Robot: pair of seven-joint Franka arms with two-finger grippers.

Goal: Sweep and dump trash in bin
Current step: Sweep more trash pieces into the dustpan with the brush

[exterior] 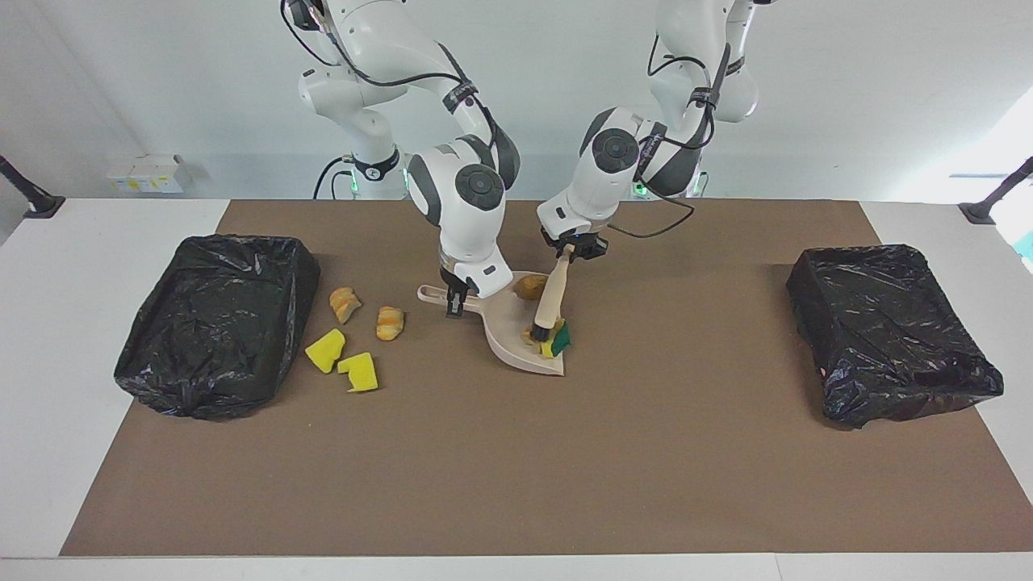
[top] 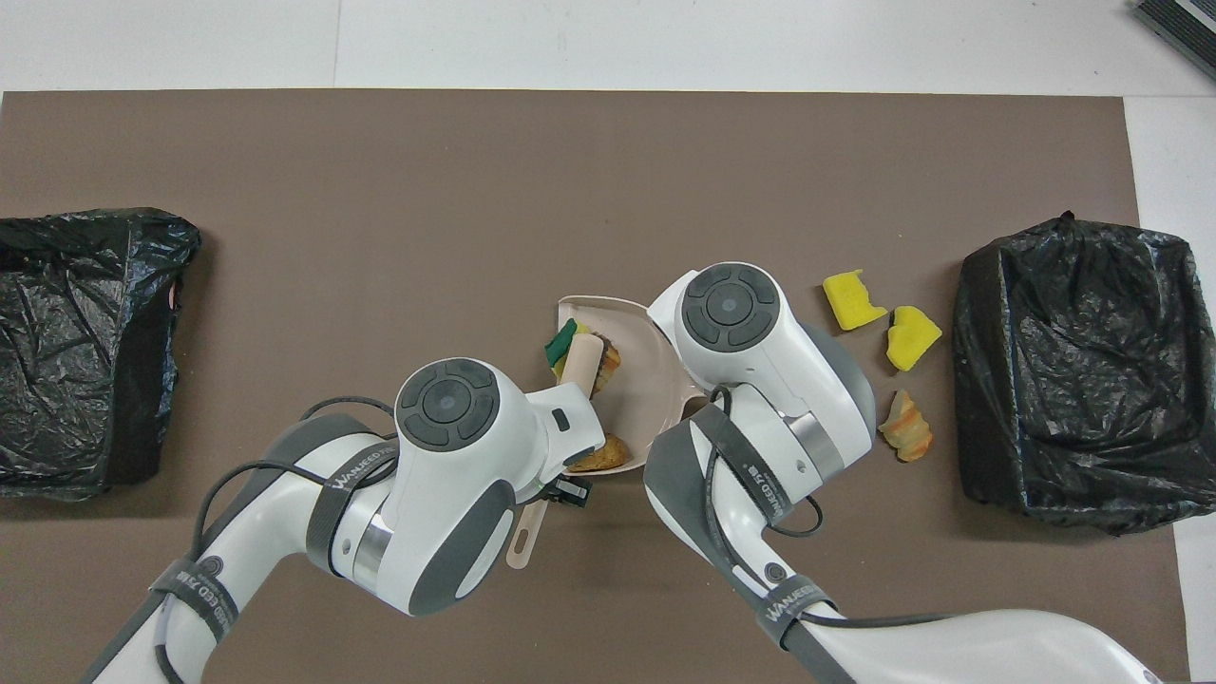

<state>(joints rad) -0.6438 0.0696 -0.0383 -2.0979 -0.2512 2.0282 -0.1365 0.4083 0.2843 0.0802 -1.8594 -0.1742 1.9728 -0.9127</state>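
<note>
Left gripper [exterior: 575, 248] clamped wooden brush [exterior: 552, 300]; right gripper [exterior: 456, 297] clamped beige plastic dustpan [exterior: 504, 327]; spongy trash [exterior: 555, 339] sat near its lip.

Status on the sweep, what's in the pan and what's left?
Left gripper shut on brush, bristles in dustpan. Right gripper shut on dustpan handle. Green-faced sponge and two bread lumps in pan. Four pieces left beside it.

We see a beige dustpan [exterior: 516, 335] flat on the mat, holding two tan bread lumps [exterior: 529, 286] and a green-faced yellow sponge wedge [exterior: 557, 340]; beside it lie two yellow wedges [exterior: 343, 361] and two bread lumps [exterior: 367, 313].
</note>
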